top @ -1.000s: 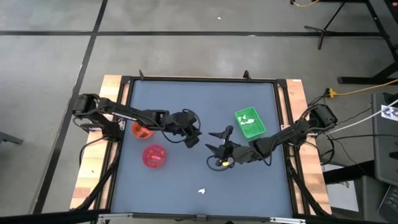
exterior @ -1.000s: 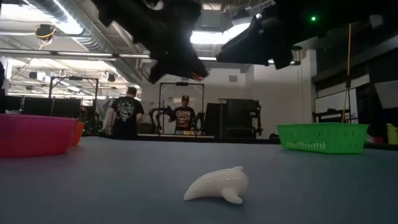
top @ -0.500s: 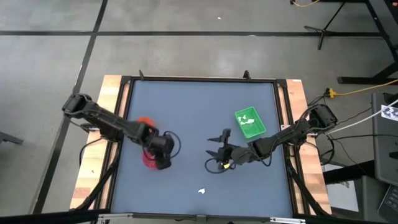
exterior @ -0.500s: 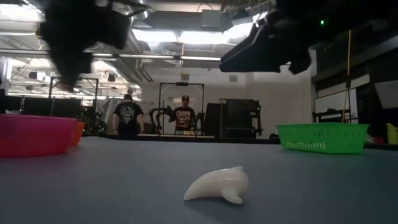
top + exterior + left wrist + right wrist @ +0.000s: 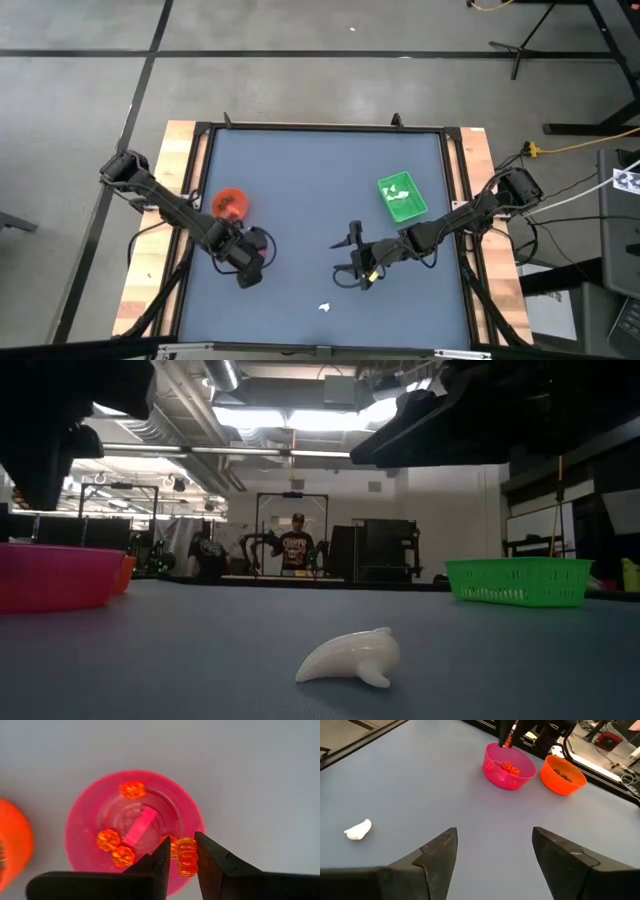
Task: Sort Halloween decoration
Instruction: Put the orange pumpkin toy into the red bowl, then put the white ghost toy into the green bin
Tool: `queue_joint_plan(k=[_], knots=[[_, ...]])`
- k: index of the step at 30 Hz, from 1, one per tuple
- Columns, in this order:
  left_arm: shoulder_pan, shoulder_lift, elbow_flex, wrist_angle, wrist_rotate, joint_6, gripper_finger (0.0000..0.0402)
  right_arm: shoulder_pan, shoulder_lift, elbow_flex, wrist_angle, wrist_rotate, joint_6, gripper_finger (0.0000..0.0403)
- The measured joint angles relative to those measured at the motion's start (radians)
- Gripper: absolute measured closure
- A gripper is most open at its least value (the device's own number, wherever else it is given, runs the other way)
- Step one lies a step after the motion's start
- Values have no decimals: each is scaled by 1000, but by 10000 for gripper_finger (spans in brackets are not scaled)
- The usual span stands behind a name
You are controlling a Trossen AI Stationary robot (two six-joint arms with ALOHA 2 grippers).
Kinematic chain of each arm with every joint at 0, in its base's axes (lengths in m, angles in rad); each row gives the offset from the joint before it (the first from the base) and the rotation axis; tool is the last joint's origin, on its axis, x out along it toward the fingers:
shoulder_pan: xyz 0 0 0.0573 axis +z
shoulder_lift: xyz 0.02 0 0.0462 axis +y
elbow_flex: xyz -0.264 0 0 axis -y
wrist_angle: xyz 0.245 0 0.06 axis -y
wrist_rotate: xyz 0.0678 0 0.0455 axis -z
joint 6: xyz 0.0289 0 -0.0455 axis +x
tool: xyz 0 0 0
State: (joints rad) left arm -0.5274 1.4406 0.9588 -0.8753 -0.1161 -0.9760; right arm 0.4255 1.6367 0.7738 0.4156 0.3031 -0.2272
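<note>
The left claw (image 5: 181, 862) hangs above the pink bowl (image 5: 75, 827), pinching a stacked orange pumpkin piece (image 5: 186, 857) narrowly between its tips, the stack's long axis running along the fingers. More orange pumpkin pieces (image 5: 132, 789) lie inside the bowl. The orange bowl (image 5: 230, 203) sits just beside, near the desk's (image 5: 300, 170) left edge. The right claw (image 5: 492, 857) hovers mid-desk, spread wide and holding nothing. A white ghost piece (image 5: 348, 657) lies alone near the front edge, its long axis across the low view, tapered end pointing left. The green tray (image 5: 402, 197) holds white pieces; broad bare desk surrounds everything.
</note>
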Motion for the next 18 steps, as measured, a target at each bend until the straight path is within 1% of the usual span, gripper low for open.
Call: queue_joint_plan(k=[3, 14, 16, 18], knots=[[-10, 0, 0, -10, -38, -11, 335, 0, 0, 0, 0, -1, 16, 144], [-11, 0, 0, -11, -53, -10, 273, 0, 0, 0, -1, -4, 147, 144], [-11, 0, 0, -11, -59, -9, 263, 0, 0, 0, -1, -33, 183, 144], [-11, 0, 0, -10, -60, -9, 256, 0, 0, 0, -8, -86, 217, 144]])
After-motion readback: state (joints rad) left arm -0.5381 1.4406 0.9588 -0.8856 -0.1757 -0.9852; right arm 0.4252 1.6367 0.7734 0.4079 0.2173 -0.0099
